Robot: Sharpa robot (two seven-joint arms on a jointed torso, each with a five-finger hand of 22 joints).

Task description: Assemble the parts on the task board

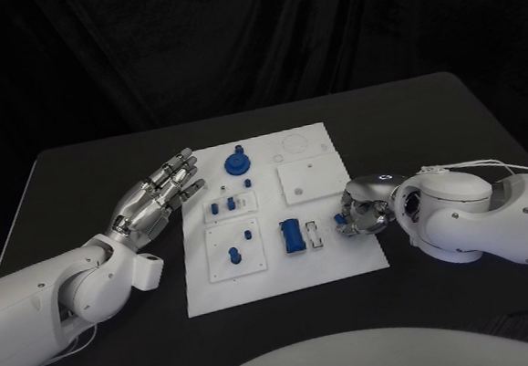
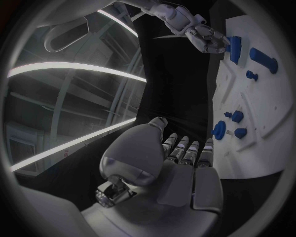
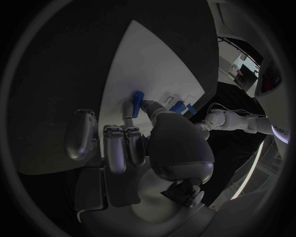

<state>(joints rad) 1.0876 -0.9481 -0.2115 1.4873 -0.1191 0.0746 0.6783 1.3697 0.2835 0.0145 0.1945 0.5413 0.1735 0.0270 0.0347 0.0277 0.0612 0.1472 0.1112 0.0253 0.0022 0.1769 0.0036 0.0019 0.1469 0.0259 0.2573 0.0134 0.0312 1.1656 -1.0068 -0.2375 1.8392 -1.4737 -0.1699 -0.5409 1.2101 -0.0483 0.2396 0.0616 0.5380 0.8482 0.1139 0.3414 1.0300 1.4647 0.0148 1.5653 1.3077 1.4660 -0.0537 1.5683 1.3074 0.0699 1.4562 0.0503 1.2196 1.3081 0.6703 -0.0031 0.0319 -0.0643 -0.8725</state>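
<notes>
The right hand (image 1: 364,213) is low over the near right part of the task board (image 1: 335,265). Its fingers curl around a small blue part (image 1: 341,221), pinching it at the tips. In the right wrist view that blue part (image 3: 137,103) sticks out past the fingertips (image 3: 126,118), pointing at the white board.

Just beside this hand, toward the middle of the board, stands a taller blue block (image 1: 292,234). To do this step well, the hand should hold the little part straight up, go slowly, and not bump that block.

The left hand (image 1: 154,203) is well apart, beside the board's other edge. It holds nothing and its fingers are stretched out.

I see no words or labels to read.
</notes>
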